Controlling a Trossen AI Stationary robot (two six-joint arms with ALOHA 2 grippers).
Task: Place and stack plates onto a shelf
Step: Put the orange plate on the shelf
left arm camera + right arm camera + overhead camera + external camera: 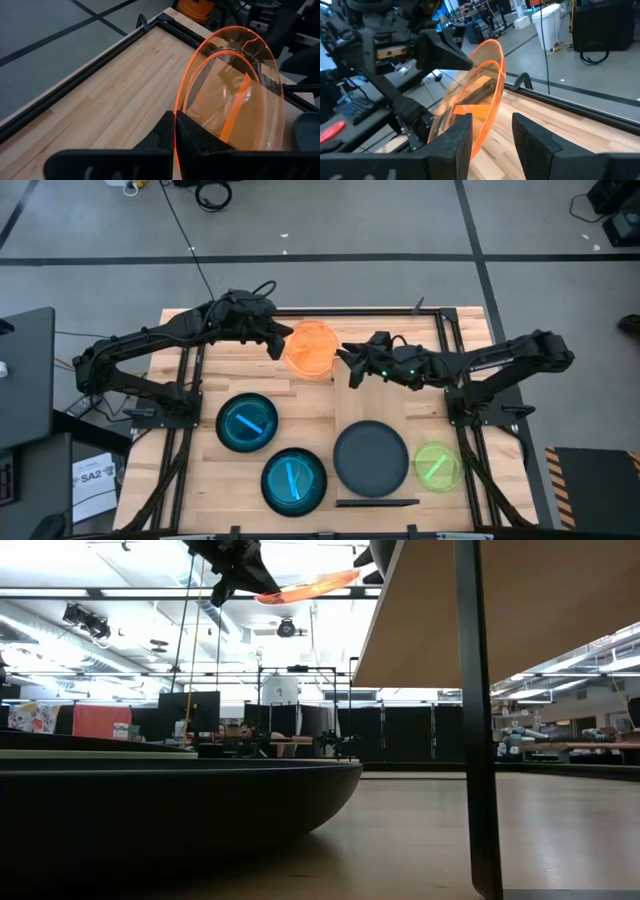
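My left gripper (278,340) is shut on a translucent orange plate (310,346) and holds it high over the table's far middle. The plate also shows in the low view (312,584). My right gripper (349,367) stands open just right of the plate. In the right wrist view the plate's edge (487,75) reaches into the gap between its fingers (492,145). The pale wood shelf (385,395) stands raised at right of centre, and its underside (520,610) shows in the low view. A black plate (371,459) lies flat on the shelf's near half. My left gripper pinches the orange plate's rim (176,114) between its two fingers, on the plate's left side. The fingers come from the table's left, slanting down. The plate is lifted clear and tilted. My right gripper's fingers (455,142) are at the plate's right rim; I cannot tell whether they touch it.
Two teal plates (247,422) (293,480) lie on the tabletop left of the shelf. A lime-green plate (437,465) lies to the shelf's right. A dark shelf leg (475,740) and a dark plate rim (150,805) stand close in the low view. A black frame edges the table (445,340).
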